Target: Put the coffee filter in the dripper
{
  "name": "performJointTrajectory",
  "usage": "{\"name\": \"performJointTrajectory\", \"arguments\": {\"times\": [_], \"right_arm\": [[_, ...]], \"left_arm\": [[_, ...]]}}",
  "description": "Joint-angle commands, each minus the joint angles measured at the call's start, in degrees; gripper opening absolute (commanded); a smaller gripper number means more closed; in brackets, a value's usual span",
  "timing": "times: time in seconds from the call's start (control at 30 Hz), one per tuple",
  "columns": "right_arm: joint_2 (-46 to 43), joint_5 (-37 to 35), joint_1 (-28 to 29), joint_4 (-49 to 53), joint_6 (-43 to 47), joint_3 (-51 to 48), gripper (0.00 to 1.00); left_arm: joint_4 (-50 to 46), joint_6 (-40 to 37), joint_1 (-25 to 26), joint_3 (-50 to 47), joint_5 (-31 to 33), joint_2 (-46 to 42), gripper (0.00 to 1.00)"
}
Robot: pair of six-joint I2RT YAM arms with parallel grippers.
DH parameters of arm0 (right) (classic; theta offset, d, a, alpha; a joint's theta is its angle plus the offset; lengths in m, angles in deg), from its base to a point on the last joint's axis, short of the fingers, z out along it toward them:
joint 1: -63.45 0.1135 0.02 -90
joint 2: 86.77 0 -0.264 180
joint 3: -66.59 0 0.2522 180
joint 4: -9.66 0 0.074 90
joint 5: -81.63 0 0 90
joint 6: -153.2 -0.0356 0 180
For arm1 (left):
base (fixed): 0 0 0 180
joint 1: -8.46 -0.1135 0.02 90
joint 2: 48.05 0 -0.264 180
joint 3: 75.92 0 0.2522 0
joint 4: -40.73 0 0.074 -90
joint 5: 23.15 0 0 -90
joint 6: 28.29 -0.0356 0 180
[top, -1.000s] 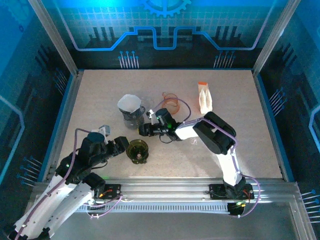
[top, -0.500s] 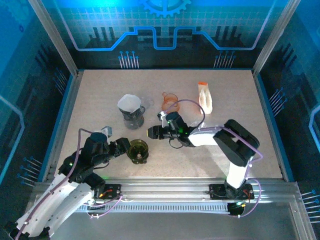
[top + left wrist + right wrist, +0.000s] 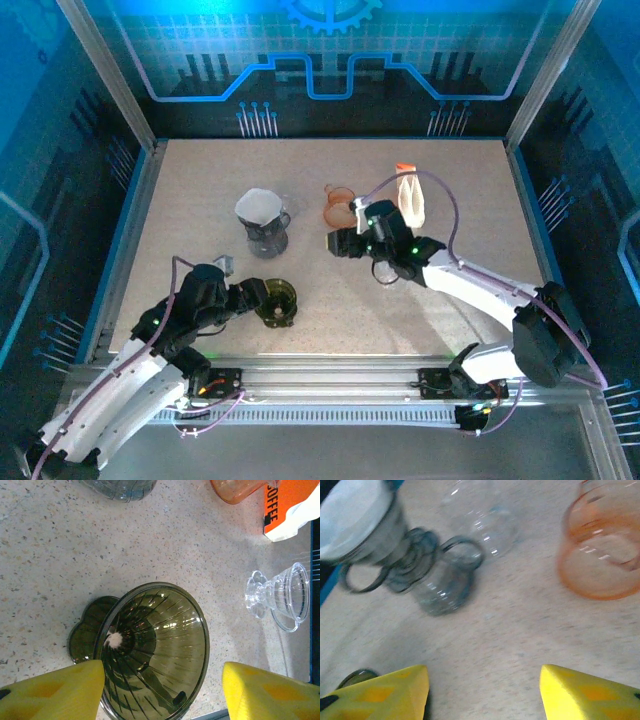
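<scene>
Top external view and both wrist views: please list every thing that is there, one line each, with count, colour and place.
coffee filter: one, white, sitting in the grey dripper
grey dripper: one, smoky grey, left of the table's middle
green dripper: one, dark olive, near edge, between the left gripper's fingers
clear dripper: one, colourless, apart from the green dripper
orange cup: one, translucent orange, beyond the right gripper
coffee bag: one, white with orange top, right of the orange cup
table: one, speckled beige
left gripper: one, yellow fingers, open
right gripper: one, yellow fingers, open, holding nothing
</scene>
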Motion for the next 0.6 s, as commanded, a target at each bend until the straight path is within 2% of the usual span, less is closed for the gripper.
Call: {"name": "performJointTrajectory", "arguments": {"times": [0.0, 0.17, 0.57], "right_arm": [[2.4, -2.9, -3.1, 7.8, 4.0, 5.3, 0.63], [9.5, 3.0, -4.3, 7.6, 10.2, 13.8, 0.63], [31.9, 7.9, -3.9, 17.6, 24.9, 40.7, 0.60]], "left_arm": [[2.1, 0.4, 0.2, -0.8, -1.3, 0.3, 0.66], [1.1, 0.0, 0.2, 0.2, -1.3, 0.2, 0.67], [-0.8, 0.0, 0.0, 1.2, -1.2, -0.3, 0.67]]}}
